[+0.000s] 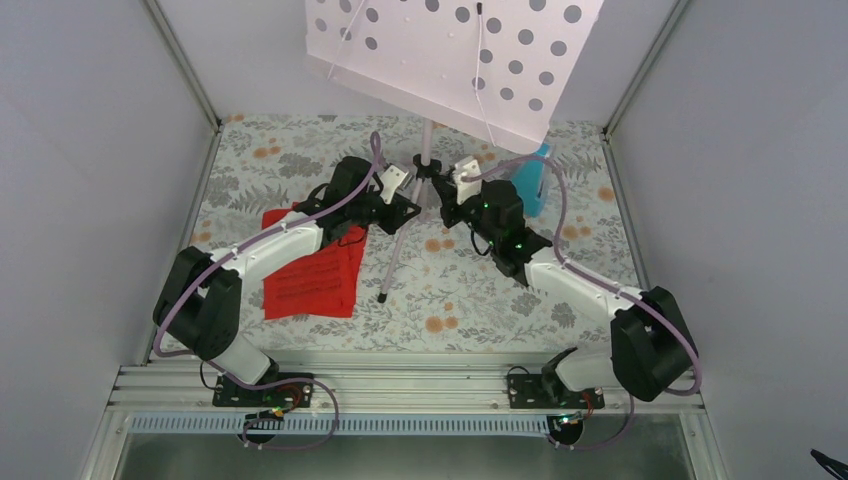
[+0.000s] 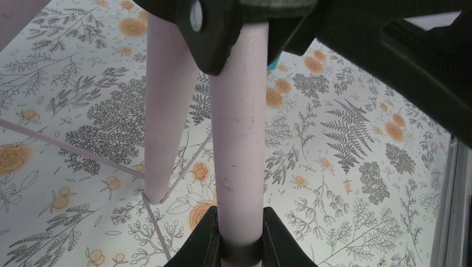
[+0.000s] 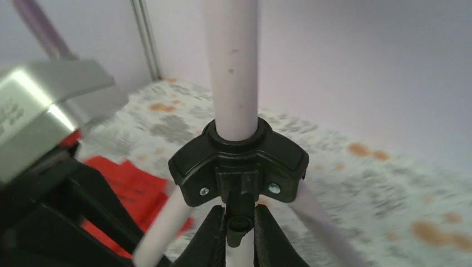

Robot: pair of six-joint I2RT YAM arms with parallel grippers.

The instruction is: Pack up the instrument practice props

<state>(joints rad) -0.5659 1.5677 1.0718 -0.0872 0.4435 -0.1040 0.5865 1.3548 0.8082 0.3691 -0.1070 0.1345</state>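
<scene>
The pale pink tripod music stand (image 1: 425,150) stands at the back middle, its pale perforated desk (image 1: 450,60) tilted overhead. My left gripper (image 1: 403,210) (image 2: 239,222) is shut on one pale leg (image 2: 239,144) just below the black hub (image 2: 222,33). My right gripper (image 1: 447,205) (image 3: 239,228) is shut on the small black knob (image 3: 239,214) under that hub (image 3: 239,161). A red cloth lies flat to the left. The turquoise bottle (image 1: 530,185) stands behind my right arm, partly hidden.
Grey walls close in the flowered tabletop (image 1: 470,300) on the left, back and right. A stand leg reaches forward to a black foot (image 1: 383,297). Thin braces (image 2: 83,156) run between the legs. The desk overhangs both grippers.
</scene>
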